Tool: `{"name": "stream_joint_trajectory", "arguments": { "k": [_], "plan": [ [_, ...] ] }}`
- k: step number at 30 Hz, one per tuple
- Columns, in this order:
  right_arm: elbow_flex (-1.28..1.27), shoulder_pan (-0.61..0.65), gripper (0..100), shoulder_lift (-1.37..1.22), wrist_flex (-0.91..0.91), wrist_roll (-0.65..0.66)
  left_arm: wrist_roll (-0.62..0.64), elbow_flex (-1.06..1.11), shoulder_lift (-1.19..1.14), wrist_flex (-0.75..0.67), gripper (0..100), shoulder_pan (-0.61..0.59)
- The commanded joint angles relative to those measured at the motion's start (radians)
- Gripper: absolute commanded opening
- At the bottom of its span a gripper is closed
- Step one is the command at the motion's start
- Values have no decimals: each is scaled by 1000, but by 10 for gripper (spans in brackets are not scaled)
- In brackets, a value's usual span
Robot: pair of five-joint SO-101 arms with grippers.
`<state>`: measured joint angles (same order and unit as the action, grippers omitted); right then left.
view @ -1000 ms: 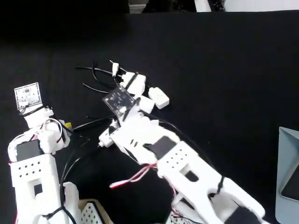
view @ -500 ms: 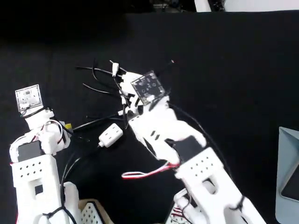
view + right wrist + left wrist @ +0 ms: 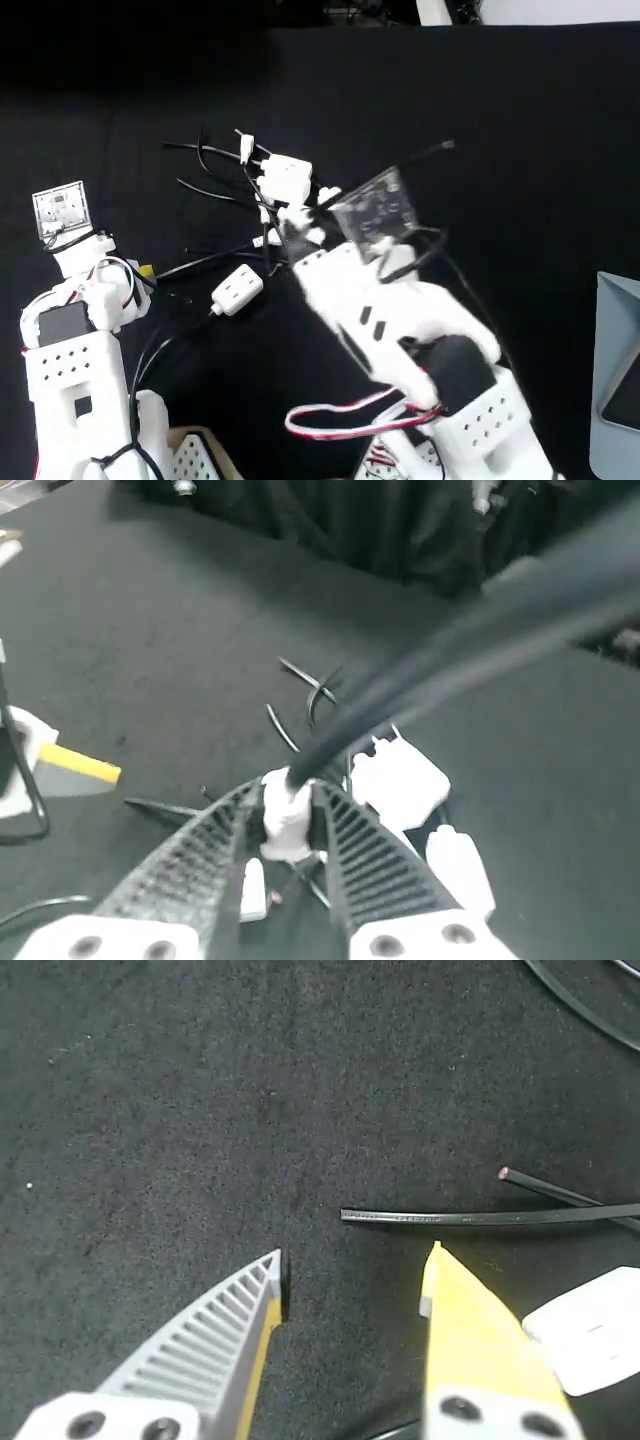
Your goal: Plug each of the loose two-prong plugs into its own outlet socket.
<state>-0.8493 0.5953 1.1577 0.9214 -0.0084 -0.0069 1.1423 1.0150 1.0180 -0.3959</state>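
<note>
My right gripper [image 3: 288, 820] is shut on a small white two-prong plug [image 3: 288, 815], and the plug's black cord [image 3: 450, 650] runs up past the camera. In the high view that gripper [image 3: 292, 238] sits just below a white outlet block [image 3: 285, 180] among tangled black cords. A second white outlet block [image 3: 237, 288] lies to the lower left, and a small white plug [image 3: 246, 148] lies at the far side of the tangle. My left gripper [image 3: 355, 1260] hovers open over bare black cloth, close to a black cord [image 3: 480, 1218] and a white outlet block [image 3: 590, 1330].
The table is covered in black cloth [image 3: 500, 120], with free room at the back and right. A grey-blue tray [image 3: 618, 380] stands at the right edge. In the right wrist view two white outlet blocks [image 3: 400, 780] [image 3: 458, 865] lie just beyond the fingers.
The right arm swung from over the lower-left outlet block toward the cord tangle, uncovering that block. Its wrist turned rightward, and a cord end now sticks up to the right. The left arm kept still.
</note>
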Motion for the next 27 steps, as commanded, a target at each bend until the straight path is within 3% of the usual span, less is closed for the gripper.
{"name": "stream_joint_trajectory", "arguments": {
  "k": [1, 7, 13, 27],
  "plan": [
    [-51, 92, 11, -85, -127, -8, 8, -7, 8, -18, 229, -8],
    [-160, 189, 11, -277, -353, -2, 8, -7, 9, -18, 229, -10],
    [-206, 199, 11, -506, -525, 0, 6, -7, 9, -20, 229, -10],
    [-200, 155, 11, -725, -572, 72, 6, -7, 9, -20, 229, -12]
  ]
}}
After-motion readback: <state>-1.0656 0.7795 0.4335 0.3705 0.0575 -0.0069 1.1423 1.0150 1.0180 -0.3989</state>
